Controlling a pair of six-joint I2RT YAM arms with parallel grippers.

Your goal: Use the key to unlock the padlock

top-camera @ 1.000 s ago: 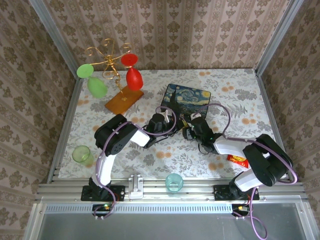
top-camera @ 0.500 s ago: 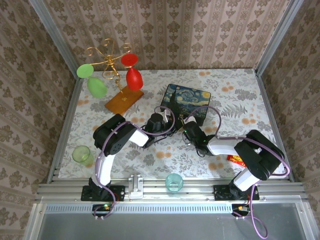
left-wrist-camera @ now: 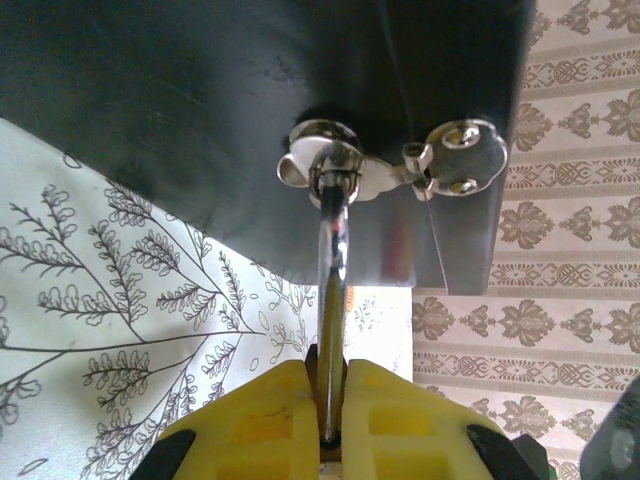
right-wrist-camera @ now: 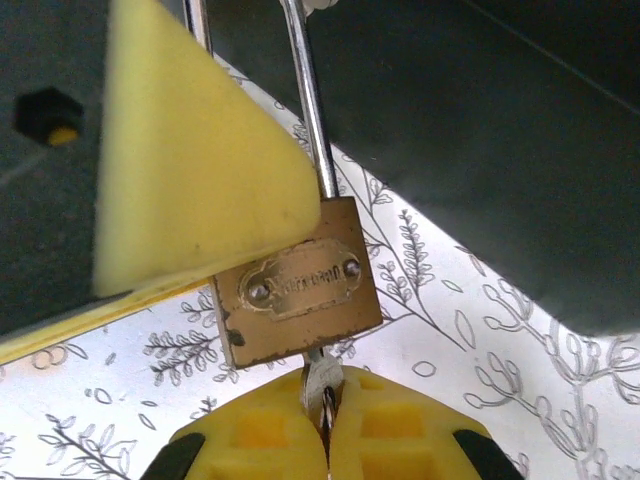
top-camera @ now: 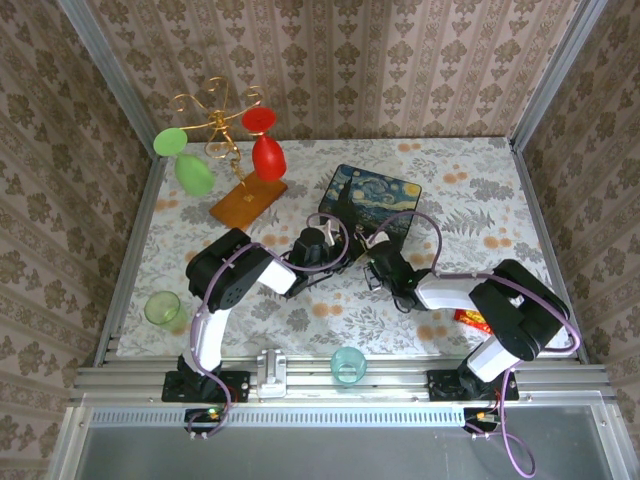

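My left gripper (left-wrist-camera: 331, 425) is staying clamped on the padlock (right-wrist-camera: 298, 290) by its silver shackle (left-wrist-camera: 332, 250), which is hanging through the hasp (left-wrist-camera: 330, 160) of the painted box (top-camera: 375, 195). My right gripper (right-wrist-camera: 325, 425) is pinching the key (right-wrist-camera: 321, 382), having only just closed on it, and the blade is now sitting in the keyhole (a turn should be next). Along the table, the green cup (top-camera: 161, 307) and teal cup (top-camera: 348, 365) are looking empty; the box is sitting shut, its contents hidden.
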